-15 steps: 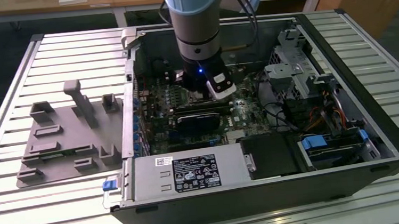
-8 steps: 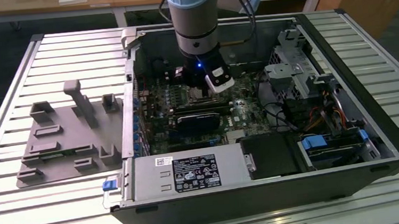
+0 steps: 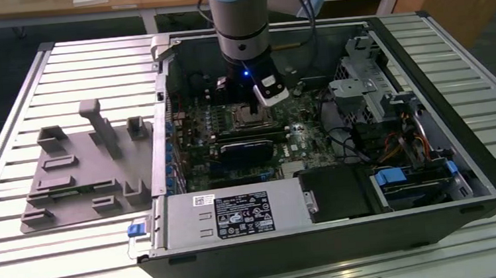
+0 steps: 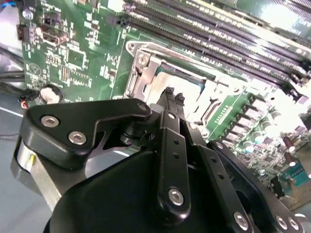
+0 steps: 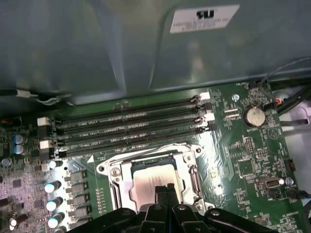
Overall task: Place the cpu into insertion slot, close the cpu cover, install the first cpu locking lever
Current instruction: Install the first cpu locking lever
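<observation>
The jaws [image 5: 165, 190] are pressed together, their black tips side by side with no gap and nothing between them, and they hang directly over the cpu [image 5: 154, 178], which already lies flat in the slot [image 5: 127, 171]; the second wrist view shows the same tips [image 4: 171, 94] just above the socket. Closed like this they make one narrow point, which I judge suits pushing a thin metal part better than gripping one. The cpu's dull silver face shows through the window of the cover [image 5: 193, 180], which appears to lie down flat over the chip, its bright frame running round all four sides; whether the tips touch the chip or the cover, I cannot tell. A thin wire lever [image 5: 146, 150] follows the side of the socket nearest the memory slots [image 5: 131, 127], but whether it is latched is too fine to make out. The socket sits in the middle of the green board [image 5: 243, 160], which lies on the floor of the open case [image 3: 345, 237], so the arm [image 3: 242, 33] comes straight down from above, clear of the case walls and of the black card [image 3: 247, 153] beside the socket. The case rests toward the exterior view's right edge of the slatted worktop [image 3: 27, 256], with a grey fixture [image 3: 82, 168] close beside it near the left edge.
</observation>
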You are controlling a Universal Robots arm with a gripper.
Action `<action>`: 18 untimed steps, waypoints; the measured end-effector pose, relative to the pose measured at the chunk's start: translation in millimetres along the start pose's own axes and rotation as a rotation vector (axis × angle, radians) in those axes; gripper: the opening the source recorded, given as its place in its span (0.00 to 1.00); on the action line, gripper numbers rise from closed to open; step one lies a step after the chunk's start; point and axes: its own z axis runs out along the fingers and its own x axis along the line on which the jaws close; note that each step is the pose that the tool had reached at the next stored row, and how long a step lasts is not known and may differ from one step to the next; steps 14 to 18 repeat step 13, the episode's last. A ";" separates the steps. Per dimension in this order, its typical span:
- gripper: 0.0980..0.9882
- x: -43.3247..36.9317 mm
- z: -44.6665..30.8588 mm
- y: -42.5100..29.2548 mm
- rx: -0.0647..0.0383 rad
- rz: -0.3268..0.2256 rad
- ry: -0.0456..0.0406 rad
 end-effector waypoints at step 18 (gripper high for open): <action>0.00 -0.4 -6.4 2.9 0.010 -0.001 -0.0019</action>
